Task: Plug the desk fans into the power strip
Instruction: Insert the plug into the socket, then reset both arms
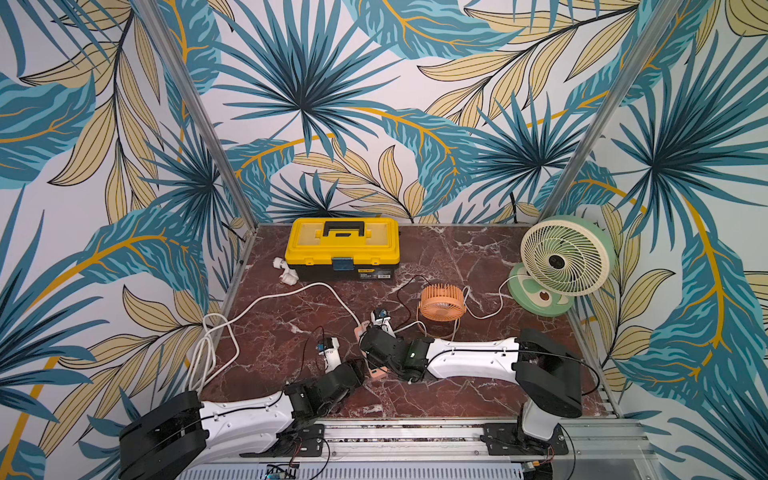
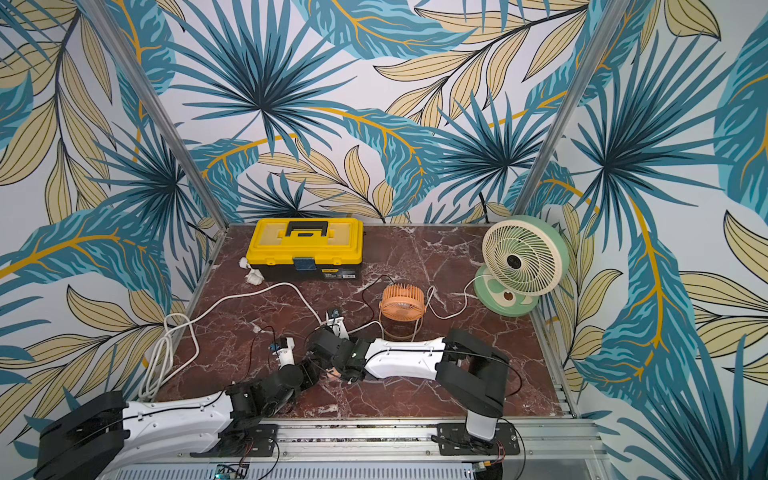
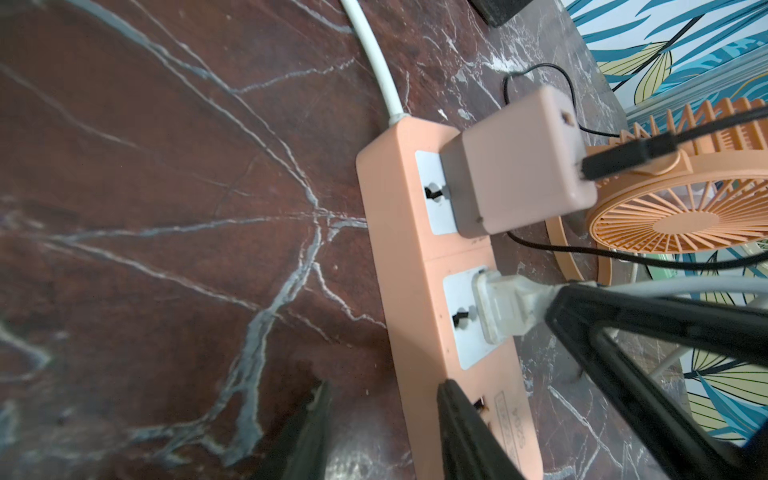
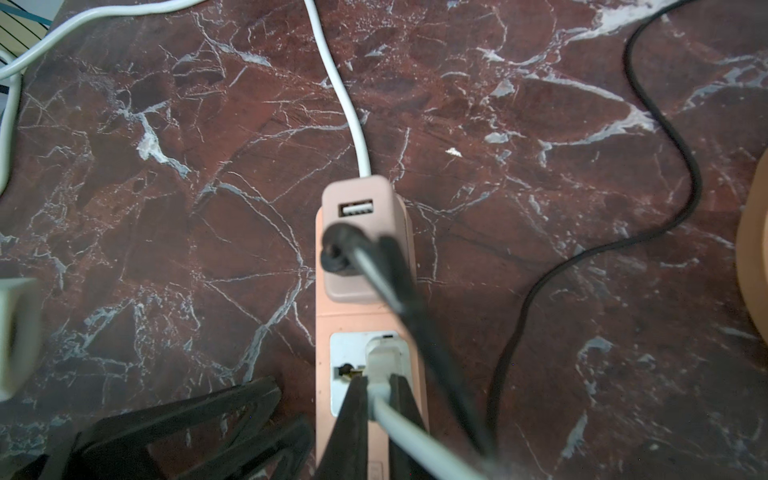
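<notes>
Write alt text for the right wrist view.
The right gripper, black fingers shut, holds a white plug in a socket of a salmon-orange power strip on a red marble table. A pink USB adapter with a black cable fills the other socket.

Red-brown marble table [image 1: 457, 257]. Rear: yellow toolbox [image 1: 343, 245], white fitting [image 1: 286, 272] just beside it. Right rear corner: green fan [image 1: 561, 262]. Centre: orange fan [image 1: 441, 302], salmon strip [image 3: 399, 257] near it; the strip's white cord [image 1: 257, 305] loops to the left edge.

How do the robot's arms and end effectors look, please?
The left arm and right arm have white shells between bulky black joints, each with a thin black cable. Both end effectors carry black, tapered, open-framed fingers.
</notes>
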Robot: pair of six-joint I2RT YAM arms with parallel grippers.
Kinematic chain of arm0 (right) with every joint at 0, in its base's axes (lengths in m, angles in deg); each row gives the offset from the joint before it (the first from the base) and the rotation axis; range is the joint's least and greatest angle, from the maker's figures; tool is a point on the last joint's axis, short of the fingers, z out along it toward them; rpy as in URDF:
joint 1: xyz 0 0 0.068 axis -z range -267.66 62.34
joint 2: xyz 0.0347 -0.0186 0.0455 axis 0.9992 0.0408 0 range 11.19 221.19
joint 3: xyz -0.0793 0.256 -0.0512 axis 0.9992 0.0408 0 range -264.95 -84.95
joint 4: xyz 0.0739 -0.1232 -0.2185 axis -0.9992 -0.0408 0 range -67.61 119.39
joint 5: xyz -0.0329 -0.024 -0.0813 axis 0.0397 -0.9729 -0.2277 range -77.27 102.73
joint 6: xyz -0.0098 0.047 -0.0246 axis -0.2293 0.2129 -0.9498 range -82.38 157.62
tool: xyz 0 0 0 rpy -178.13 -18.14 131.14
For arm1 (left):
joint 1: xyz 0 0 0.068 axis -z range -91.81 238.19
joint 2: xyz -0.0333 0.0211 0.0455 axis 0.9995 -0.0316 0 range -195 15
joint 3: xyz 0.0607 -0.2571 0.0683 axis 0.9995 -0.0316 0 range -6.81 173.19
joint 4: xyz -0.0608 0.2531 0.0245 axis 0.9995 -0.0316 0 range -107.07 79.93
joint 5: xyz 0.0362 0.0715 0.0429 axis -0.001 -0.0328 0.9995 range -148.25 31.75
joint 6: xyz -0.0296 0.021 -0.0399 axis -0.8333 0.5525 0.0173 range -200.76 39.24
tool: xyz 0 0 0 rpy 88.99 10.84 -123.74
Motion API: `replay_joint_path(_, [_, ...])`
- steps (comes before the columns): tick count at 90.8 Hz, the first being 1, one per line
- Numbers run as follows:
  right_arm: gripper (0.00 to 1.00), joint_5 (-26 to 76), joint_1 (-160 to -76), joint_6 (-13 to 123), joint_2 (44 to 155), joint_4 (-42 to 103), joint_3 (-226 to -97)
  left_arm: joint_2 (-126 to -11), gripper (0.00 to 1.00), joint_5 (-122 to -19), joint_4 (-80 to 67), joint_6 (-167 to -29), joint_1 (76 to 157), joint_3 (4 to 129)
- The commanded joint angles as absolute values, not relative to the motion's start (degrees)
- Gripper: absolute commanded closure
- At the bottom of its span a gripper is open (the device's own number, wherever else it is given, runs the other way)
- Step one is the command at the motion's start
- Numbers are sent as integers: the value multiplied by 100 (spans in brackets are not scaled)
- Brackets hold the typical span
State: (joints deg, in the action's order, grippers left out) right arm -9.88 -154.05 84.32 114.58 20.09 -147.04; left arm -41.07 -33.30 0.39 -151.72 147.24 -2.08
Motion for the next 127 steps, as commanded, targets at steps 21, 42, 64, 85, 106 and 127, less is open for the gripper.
replay_joint_path(21, [100, 46, -15277, 8417, 12549, 640, -14412, -4044, 54, -3364, -296, -15074, 14714, -332])
replay_joint_path(42, [100, -155, -15352, 8390, 12307, 724, -14288, -4006, 54, -3345, -292, -15100, 14716, -367])
replay_joint_path(64, [82, -627, -15390, 8131, 11708, 504, -14453, -4281, 55, -3393, -205, -15026, 14710, -240])
replay_joint_path(85, [74, -804, -15501, 7796, 11206, 754, -14451, -4220, 55, -3390, -233, -15051, 14709, -280])
replay_joint_path(106, [65, -967, -15937, 7461, 10379, 1008, -14203, -4153, 54, -3368, -261, -15062, 14705, -315])
replay_joint_path(127, [36, -2010, -16426, 7358, 8359, 589, -13646, -3870, 48, -3467, -806, -14742, 14716, 50])
